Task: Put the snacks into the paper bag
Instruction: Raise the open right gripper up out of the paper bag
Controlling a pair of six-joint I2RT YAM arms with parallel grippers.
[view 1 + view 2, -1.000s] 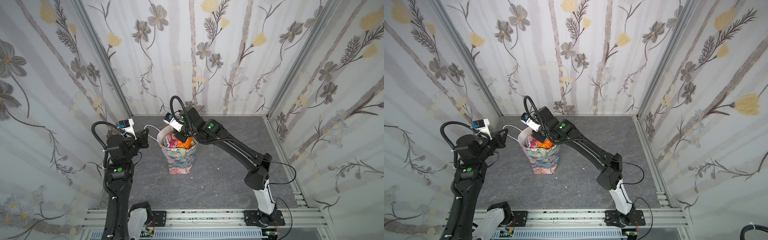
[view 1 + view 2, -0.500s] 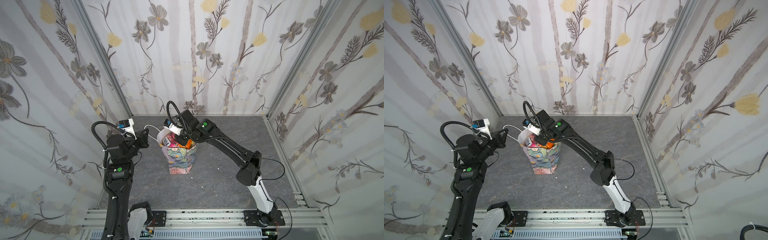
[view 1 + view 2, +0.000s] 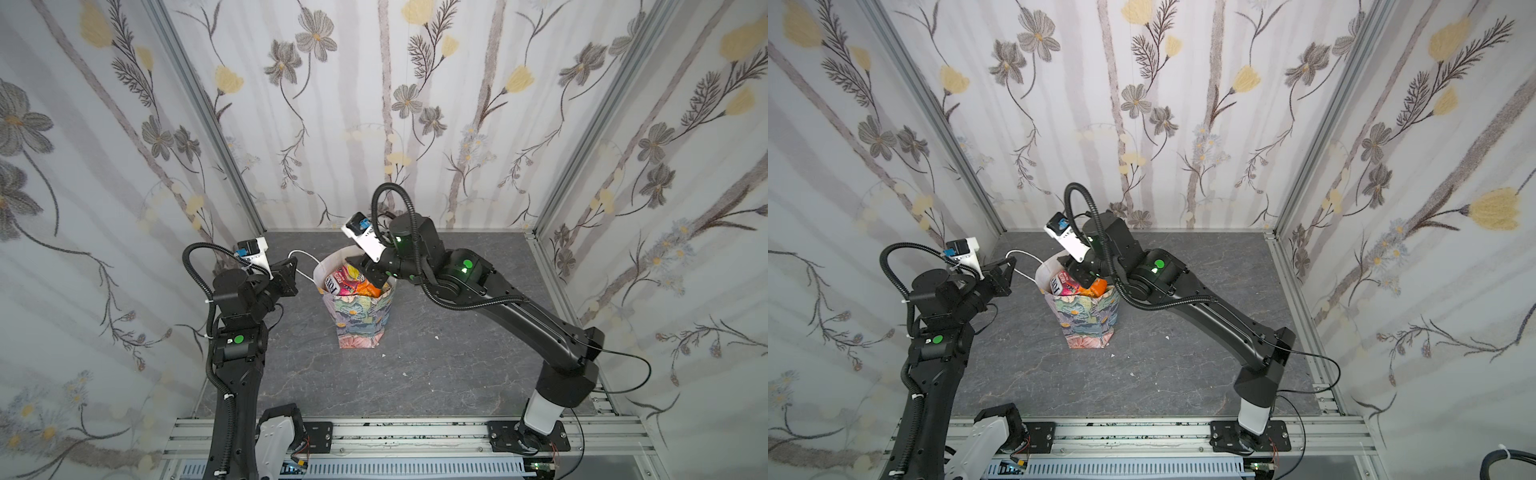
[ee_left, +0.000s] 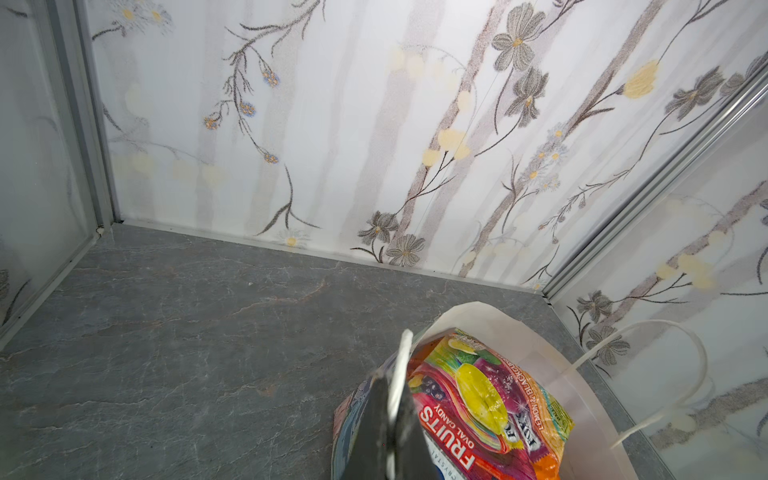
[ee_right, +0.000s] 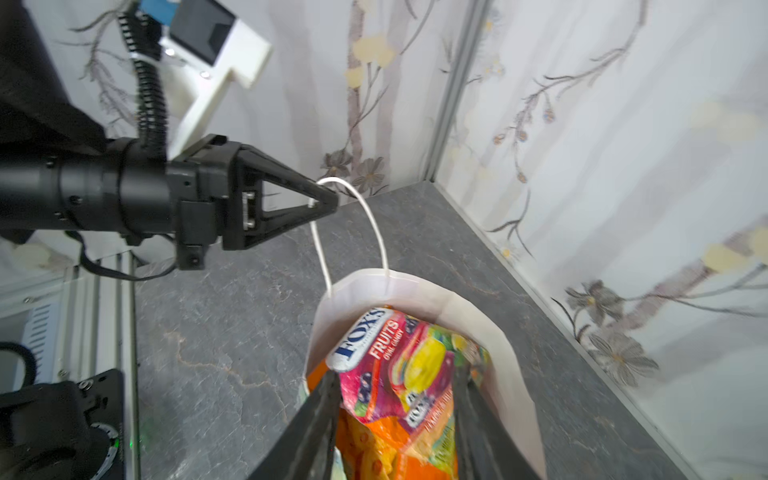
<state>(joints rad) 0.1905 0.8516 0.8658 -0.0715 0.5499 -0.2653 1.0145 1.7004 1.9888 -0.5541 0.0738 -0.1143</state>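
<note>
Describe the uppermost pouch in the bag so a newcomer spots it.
On the grey table stands a floral paper bag, open-topped. Uppermost inside lies the pink FOX'S Fruits pouch; unlike the orange pack beneath, it bears a white logo.

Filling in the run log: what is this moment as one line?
left gripper: shut on cord handle | right gripper: open above FOX'S pouch | paper bag: upright

One paper bag; inside it two snacks show, a pink pack and an orange pack; more may lie hidden beneath.
</note>
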